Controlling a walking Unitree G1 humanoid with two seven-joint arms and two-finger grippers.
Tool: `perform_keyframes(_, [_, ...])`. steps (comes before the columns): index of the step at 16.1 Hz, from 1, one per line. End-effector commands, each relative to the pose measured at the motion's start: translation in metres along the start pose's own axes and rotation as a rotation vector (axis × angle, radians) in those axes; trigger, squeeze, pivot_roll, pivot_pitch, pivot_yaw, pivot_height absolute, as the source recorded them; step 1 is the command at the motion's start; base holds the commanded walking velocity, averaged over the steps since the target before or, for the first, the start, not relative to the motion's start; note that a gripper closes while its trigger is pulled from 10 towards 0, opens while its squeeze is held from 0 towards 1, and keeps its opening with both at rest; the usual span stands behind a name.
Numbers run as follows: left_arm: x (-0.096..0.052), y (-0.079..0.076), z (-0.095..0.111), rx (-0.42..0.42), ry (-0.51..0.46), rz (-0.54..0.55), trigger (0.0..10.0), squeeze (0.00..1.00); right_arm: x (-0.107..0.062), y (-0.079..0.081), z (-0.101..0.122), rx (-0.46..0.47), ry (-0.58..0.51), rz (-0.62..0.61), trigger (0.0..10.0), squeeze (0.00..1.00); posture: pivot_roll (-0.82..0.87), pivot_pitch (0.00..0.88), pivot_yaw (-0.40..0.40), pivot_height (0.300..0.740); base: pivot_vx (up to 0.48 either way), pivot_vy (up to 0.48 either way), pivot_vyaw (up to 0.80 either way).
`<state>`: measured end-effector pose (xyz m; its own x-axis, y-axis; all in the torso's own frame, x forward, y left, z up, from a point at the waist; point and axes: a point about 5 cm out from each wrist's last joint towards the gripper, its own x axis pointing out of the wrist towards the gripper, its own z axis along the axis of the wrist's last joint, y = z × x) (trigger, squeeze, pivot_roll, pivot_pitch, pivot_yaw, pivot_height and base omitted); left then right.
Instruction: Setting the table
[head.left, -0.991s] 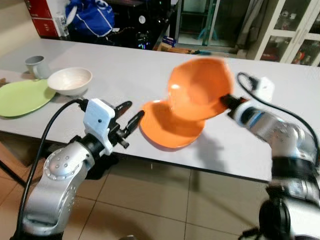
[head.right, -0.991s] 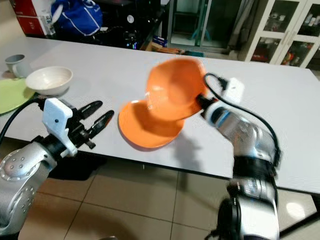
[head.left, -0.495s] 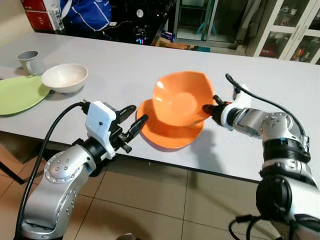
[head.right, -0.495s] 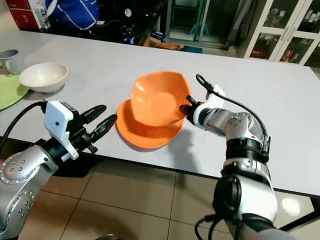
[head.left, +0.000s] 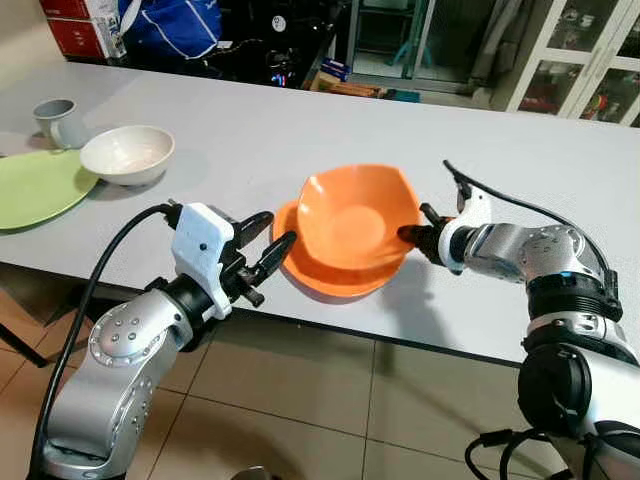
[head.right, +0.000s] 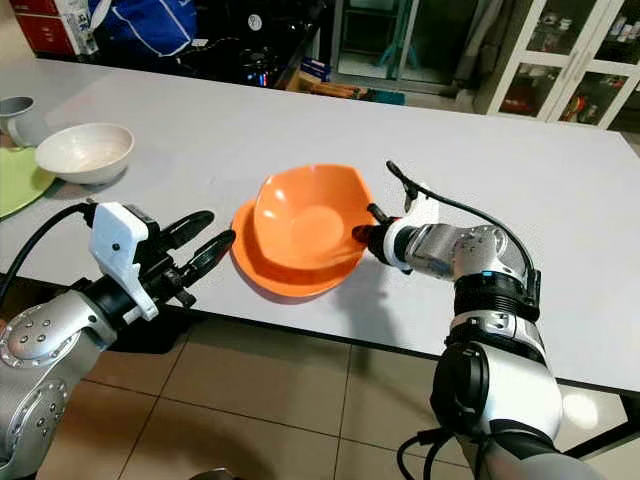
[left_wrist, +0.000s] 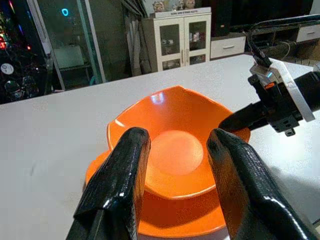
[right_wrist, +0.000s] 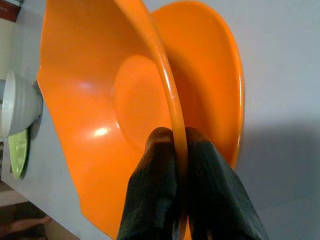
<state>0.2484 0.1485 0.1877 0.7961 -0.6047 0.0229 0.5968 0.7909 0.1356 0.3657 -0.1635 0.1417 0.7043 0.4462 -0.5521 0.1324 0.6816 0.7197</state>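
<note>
While the green plate (head.left: 40, 187) is cut off at the edge, the white bowl (head.left: 126, 154) beside it looks empty. The left gripper (head.left: 262, 243) hangs open. The right gripper (head.left: 413, 233) pinches the orange bowl (head.left: 355, 215), tilted over the orange plate (head.left: 335, 283).

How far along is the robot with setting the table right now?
Already set out at the far left: a green plate, a white bowl and a grey cup. In hand: the right tool pinches the rim of the orange bowl, which is tilted over the orange plate. Left: letting go of the bowl. The left tool hovers open by the plate's edge.
</note>
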Motion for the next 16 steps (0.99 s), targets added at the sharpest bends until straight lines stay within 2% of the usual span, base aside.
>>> perform_keyframes(1, [0.0006,-0.0038,0.0040,0.010,-0.006,-0.017,10.0,0.00,-0.0025,0.0143,0.0081,-0.014,-0.011,0.038,10.0,0.00,0.06,0.037,-0.019,0.740,0.000,0.000,0.00])
perform_keyframes(7, [0.0018,-0.0030,0.0036,0.014,-0.002,-0.012,10.0,0.00,-0.0007,0.0158,0.0004,0.017,0.070,0.052,10.0,0.00,0.07,0.034,-0.020,0.740,0.000,0.000,0.00])
perform_keyframes(11, [0.0025,-0.0032,0.0037,0.013,-0.001,-0.013,10.0,0.00,0.0010,0.0150,-0.0009,0.016,0.074,0.041,10.0,0.00,0.07,0.034,-0.021,0.740,0.000,0.000,0.00])
perform_keyframes(12, [0.0024,-0.0035,0.0036,0.012,0.000,-0.013,10.0,0.00,0.0009,0.0147,-0.0011,0.015,0.075,0.038,10.0,0.46,0.07,0.036,-0.021,0.740,0.000,0.000,0.00])
perform_keyframes(13, [0.0023,-0.0037,0.0035,0.012,0.000,-0.013,10.0,0.00,0.0008,0.0146,-0.0009,0.014,0.075,0.038,10.0,0.67,0.07,0.036,-0.021,0.740,0.000,0.000,0.00])
perform_keyframes(14, [0.0022,-0.0045,0.0034,0.011,0.000,-0.014,10.0,0.00,0.0003,0.0142,-0.0008,0.014,0.074,0.037,10.0,0.99,0.06,0.039,-0.021,0.740,0.000,0.000,0.00])
perform_keyframes(16, [0.0022,-0.0054,0.0029,0.008,0.002,-0.013,10.0,0.00,0.0000,0.0146,0.0005,0.019,0.066,0.042,10.0,1.00,0.06,0.042,-0.024,0.740,0.000,0.000,0.00])
